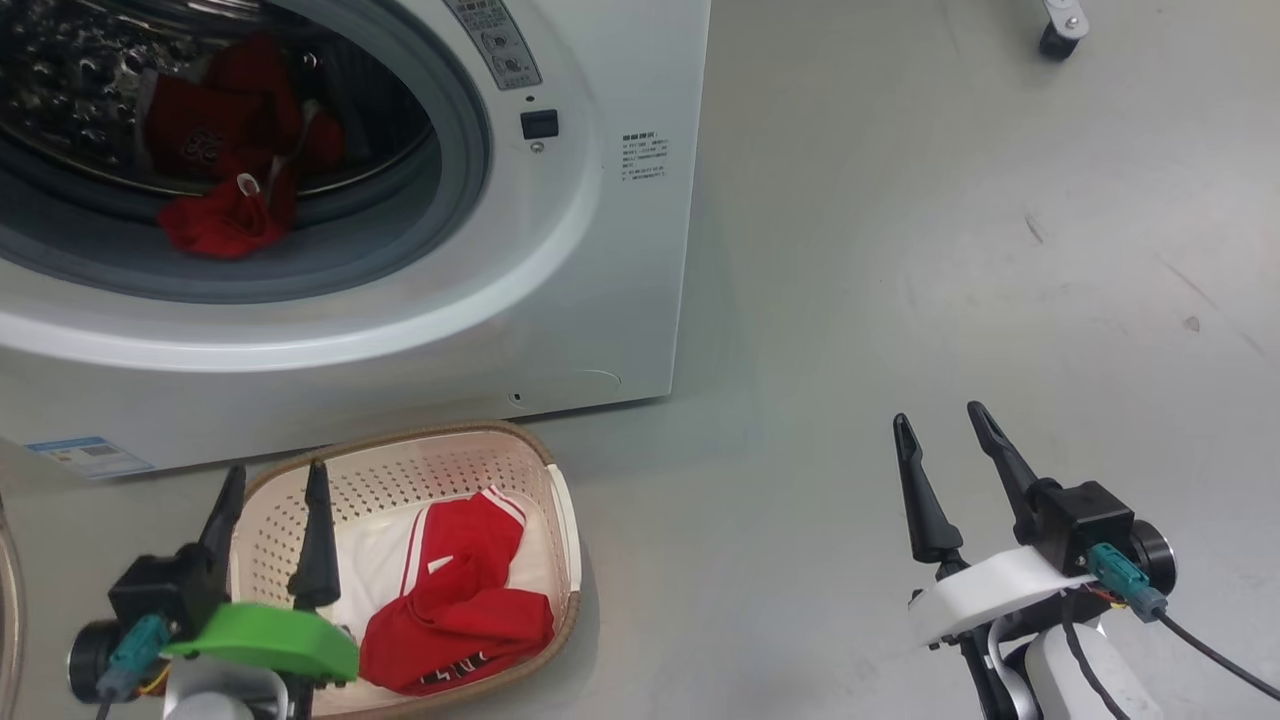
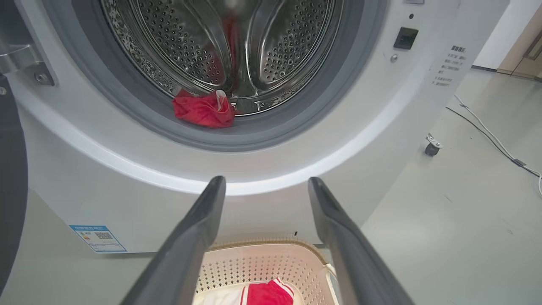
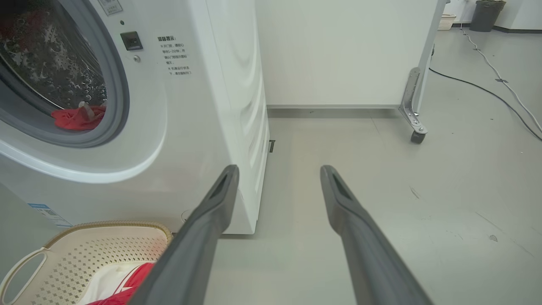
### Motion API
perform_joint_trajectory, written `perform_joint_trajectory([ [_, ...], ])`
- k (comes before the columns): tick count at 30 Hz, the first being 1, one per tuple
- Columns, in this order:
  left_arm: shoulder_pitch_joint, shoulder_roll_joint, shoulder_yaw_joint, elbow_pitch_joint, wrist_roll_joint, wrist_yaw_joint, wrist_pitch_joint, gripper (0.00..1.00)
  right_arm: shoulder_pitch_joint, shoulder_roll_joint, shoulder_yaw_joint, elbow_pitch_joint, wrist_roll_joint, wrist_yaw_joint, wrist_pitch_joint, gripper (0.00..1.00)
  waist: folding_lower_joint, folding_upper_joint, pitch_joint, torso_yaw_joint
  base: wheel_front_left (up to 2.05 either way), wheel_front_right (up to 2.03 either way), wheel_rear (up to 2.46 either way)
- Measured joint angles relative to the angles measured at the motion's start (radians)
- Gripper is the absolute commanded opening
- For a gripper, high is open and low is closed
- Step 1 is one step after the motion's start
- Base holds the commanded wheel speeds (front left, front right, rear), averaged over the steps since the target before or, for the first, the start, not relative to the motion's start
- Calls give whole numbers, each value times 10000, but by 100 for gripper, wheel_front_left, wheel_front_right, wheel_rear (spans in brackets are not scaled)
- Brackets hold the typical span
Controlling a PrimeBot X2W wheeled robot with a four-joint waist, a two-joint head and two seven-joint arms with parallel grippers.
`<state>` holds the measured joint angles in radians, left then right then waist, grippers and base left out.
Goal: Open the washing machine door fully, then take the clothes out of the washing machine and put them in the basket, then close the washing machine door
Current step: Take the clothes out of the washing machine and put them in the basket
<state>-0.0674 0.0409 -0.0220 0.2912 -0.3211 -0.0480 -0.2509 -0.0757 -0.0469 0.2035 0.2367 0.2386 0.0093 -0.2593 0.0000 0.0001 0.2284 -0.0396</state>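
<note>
The clothes (image 1: 225, 218) waiting in the washing machine (image 1: 600, 250) are lying as a small red bundle at the very front of the drum (image 2: 190, 42), slumping onto the lower part of the grey gasket (image 2: 127, 106). More red is showing deeper on the steel, though I cannot tell whether that is fabric or reflection. The washing machine door (image 2: 9, 182) is showing as a dark rim at the left edge of the left wrist view, swung clear of the opening. Below the opening, the basket (image 1: 400, 440) is sitting on the floor (image 1: 900, 250) just in front of the machine, with a red garment (image 1: 460, 600) with white trim lying in it. The left end effector (image 1: 278, 468) is hovering above the basket's left end, its two fingers spread wide and gripping nothing. The right end effector (image 1: 938, 414) is hanging over bare floor well to the right, equally wide and empty. Judging from this, the step in hand is another reach into the drum, and the left arm is looking the better placed. Doing it well is meaning rising over the lower edge of the opening, entering low and centred, and pinching the bundle at its bunched top rather than scraping the gasket. It is also meaning lifting the bundle clear of the lip before swinging down to the basket, so no trailing fabric is snagging on the rubber.
</note>
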Motion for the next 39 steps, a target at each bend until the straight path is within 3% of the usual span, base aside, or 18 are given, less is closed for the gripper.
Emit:
perform_joint_trajectory([
  [7, -1541, 61, 56, 518, 4, 8, 504, 100, -522, -2, 186, -42, -23, 73, 0, 100, 0, 0, 799, -104, 0, 0, 0],
  [22, -5431, 1312, 491, 1496, 178, 362, 2412, 100, -1238, -8, 627, -98, 144, 94, 0, 100, 1, 0, 2091, -593, 0, 0, 0],
  [33, -7447, 1718, 813, 2403, 234, 836, 3751, 100, -1683, -10, 970, -176, 345, -21, 0, 100, 2, 0, 2978, -978, 0, 0, 0],
  [39, -8243, 2280, 880, 2989, 405, 1060, 4414, 100, -1912, -12, 1166, -221, 650, -121, 0, 100, 1, 0, 3547, -1228, 0, 0, 0],
])
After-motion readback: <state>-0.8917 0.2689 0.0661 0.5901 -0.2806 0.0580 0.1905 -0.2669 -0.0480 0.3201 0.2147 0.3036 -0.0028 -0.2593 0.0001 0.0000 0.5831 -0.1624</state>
